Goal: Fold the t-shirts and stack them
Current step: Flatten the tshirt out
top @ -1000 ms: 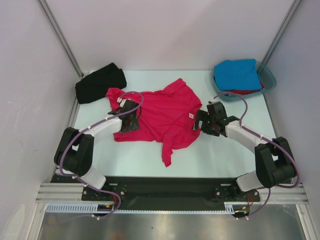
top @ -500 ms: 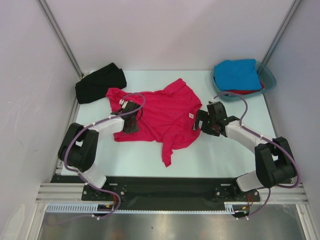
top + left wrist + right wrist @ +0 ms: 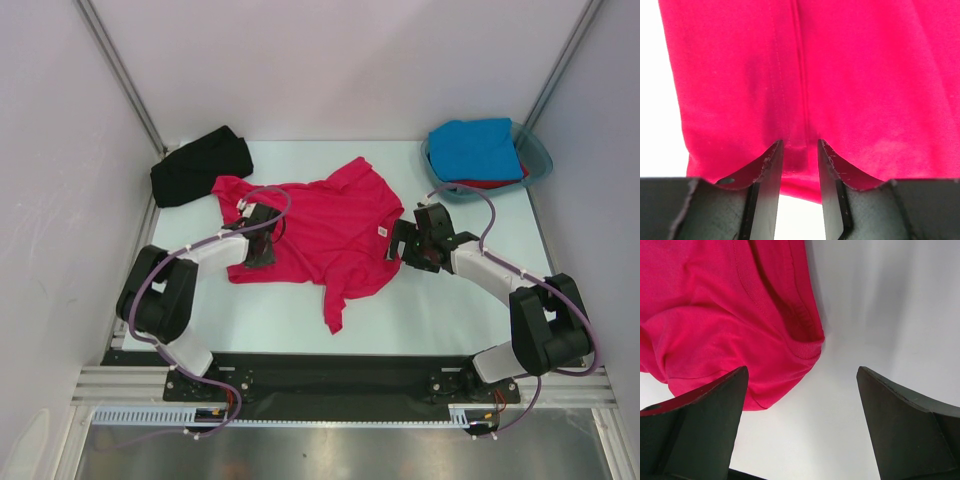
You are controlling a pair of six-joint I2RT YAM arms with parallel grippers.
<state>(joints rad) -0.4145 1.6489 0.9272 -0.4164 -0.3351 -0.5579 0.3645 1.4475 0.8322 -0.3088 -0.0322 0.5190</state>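
**Item 1: crimson-pink t-shirt** (image 3: 320, 235). It lies spread and rumpled at the middle of the surface (image 3: 430, 310). One sleeve reaches toward the near edge, and the white neck label (image 3: 382, 231) sits on its right side. The top view gives its whole outline. The wrist views show only seams and hem.

**Item 2: black t-shirt** (image 3: 200, 165). It is bundled at the far left corner, close to the crimson-pink one. Seen in the top view only.

**Item 3: blue t-shirt** (image 3: 475, 148). It is folded and sits on top inside the teal tub (image 3: 543, 160) at the far right corner. Seen in the top view only.

**Item 4: red t-shirt** (image 3: 490, 184). A strip of it shows under the blue one, in the same tub.

**Item 5: left claw** (image 3: 262, 250). It is low over the left hem of the crimson-pink shirt. From above, the claw's body hides the fingers. The left wrist view shows the two fingers (image 3: 771, 165) drawn close together, with hem cloth not yet pinched between their tips and creases running up from it.

**Item 6: right claw** (image 3: 408, 245). It is at the shirt's right edge, beside the label. The right wrist view shows its jaws spread wide and gripping nothing. A ribbed cloth edge lies between the two fingers, and bare surface lies under the right finger. The top view is too small to show that gap.
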